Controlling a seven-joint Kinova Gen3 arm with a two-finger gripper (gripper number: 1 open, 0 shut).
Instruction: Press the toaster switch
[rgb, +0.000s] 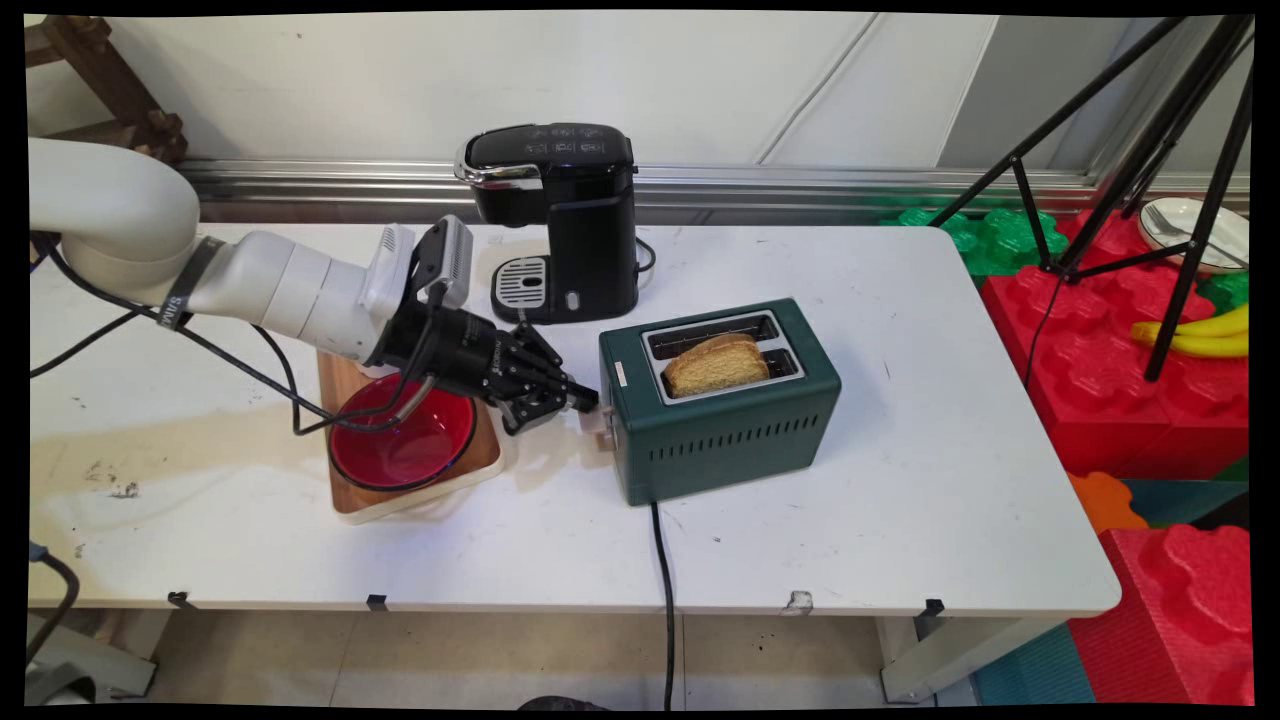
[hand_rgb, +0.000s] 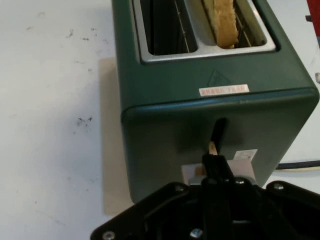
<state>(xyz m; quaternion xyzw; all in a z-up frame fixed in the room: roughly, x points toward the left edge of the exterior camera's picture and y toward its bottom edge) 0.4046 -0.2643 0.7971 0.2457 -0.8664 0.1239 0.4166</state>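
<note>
**Gripper pressed to the end of a green toaster**

The white table (rgb: 900, 480) carries several things. Toward its back edge stands a black coffee machine (rgb: 565, 215). Near the middle sits the dark green toaster (rgb: 725, 405), its black power cord (rgb: 664, 590) running off the table's near edge. One slice of toast (rgb: 715, 362) stands in the nearer slot, sticking up above the top; the other slot shows bare metal. Left of the toaster lies a wooden tray (rgb: 420, 495) holding a red bowl (rgb: 405, 440).

The arm reaches in from the left above the bowl, and the gripper (rgb: 583, 402) meets the toaster's left end panel. In the hand view the fingers (hand_rgb: 214, 165) are drawn together into a single closed tip, touching the panel at the vertical lever slot (hand_rgb: 218, 131), just above a pale lever tab (hand_rgb: 245, 167). Whether the closed tip clamps anything cannot be told.
</note>
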